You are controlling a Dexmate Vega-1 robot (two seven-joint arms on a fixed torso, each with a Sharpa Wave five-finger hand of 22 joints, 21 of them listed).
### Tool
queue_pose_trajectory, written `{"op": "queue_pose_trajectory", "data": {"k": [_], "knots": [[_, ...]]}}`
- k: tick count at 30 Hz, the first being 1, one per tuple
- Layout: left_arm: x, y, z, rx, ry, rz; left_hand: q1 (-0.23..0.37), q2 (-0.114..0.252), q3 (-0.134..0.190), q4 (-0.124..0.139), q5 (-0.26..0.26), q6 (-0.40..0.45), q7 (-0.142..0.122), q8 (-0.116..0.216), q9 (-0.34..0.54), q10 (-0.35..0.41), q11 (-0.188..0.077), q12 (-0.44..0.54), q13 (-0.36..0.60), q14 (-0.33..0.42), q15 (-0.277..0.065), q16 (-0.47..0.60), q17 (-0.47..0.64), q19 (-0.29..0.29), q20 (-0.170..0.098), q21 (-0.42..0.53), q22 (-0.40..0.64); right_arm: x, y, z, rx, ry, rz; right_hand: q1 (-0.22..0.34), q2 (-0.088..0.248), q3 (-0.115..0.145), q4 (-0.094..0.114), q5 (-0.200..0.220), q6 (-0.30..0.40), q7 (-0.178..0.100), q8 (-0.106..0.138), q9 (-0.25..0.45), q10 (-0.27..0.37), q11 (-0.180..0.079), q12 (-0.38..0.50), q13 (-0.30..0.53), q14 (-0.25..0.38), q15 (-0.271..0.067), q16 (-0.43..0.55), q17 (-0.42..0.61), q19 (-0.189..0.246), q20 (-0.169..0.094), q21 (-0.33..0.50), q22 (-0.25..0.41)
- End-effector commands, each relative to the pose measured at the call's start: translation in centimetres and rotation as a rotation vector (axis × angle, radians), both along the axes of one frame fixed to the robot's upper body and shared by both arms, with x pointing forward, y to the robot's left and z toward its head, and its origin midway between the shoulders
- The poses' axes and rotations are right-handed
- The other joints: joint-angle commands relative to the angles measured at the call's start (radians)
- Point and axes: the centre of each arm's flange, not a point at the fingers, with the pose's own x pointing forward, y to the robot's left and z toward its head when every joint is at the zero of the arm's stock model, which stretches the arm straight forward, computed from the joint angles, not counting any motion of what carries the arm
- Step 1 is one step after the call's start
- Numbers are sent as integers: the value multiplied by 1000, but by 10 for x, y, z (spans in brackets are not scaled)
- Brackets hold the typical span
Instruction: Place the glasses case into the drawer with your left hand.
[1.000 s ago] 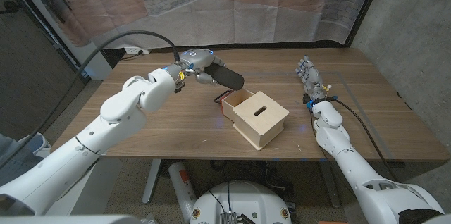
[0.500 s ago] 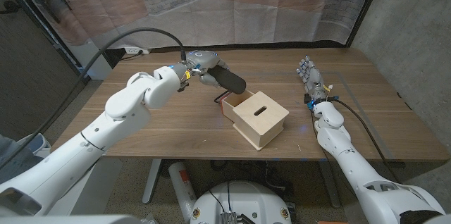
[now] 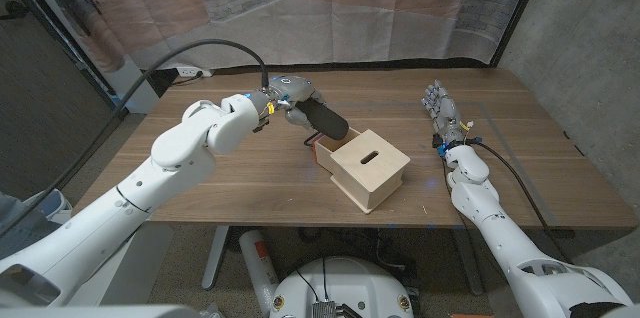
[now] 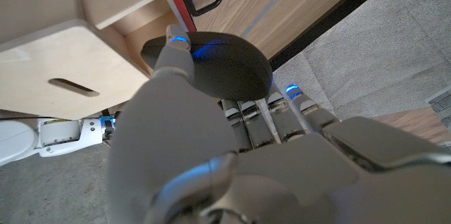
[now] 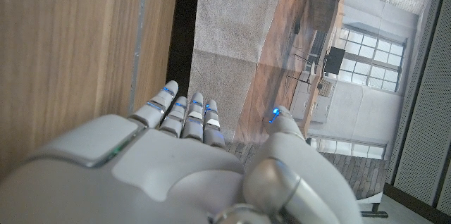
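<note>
Case [image 3: 322,118] has dropped and shifted right over the last second; we now have it just above the open drawer [image 3: 326,144], centre of the head frame, upper left of the wooden box [image 3: 369,166]. Left hand [image 3: 290,95] grips it, thumb on the near side and fingers on the far side (left wrist view shows the dark case [image 4: 215,63] tipped toward the drawer opening). Not inside yet and not released. We judge the carry is nearly done: lower, then let go. Right hand [image 3: 440,110] stands at right of frame, fingers apart, holding nothing.
</note>
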Motion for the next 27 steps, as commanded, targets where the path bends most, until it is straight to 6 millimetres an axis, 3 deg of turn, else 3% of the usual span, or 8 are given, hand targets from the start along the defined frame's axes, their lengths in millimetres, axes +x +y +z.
{"op": "queue_pose_trajectory", "data": {"k": [1,27], "knots": [[6,-3,-4,29,34,11,92,101,69,61,7,114,-75,7,4,70,-59,8,5,6,-141,3,5,-9,-28,0,3,0,0,-3,2,11,-3,0,9,0,-4,2,1,0,1,5,4,-8,-2,3,5,-1,-1,3,7,-7,-1,5],[27,-25,-9,93,89,-17,73,94,64,71,6,74,-72,-15,3,43,-57,-3,5,-23,-123,-5,6,-28,-14,-4,4,1,-5,-7,19,15,-11,0,10,0,-5,2,2,0,2,5,4,-7,-2,3,5,-1,-2,3,7,-7,-2,5]]}}
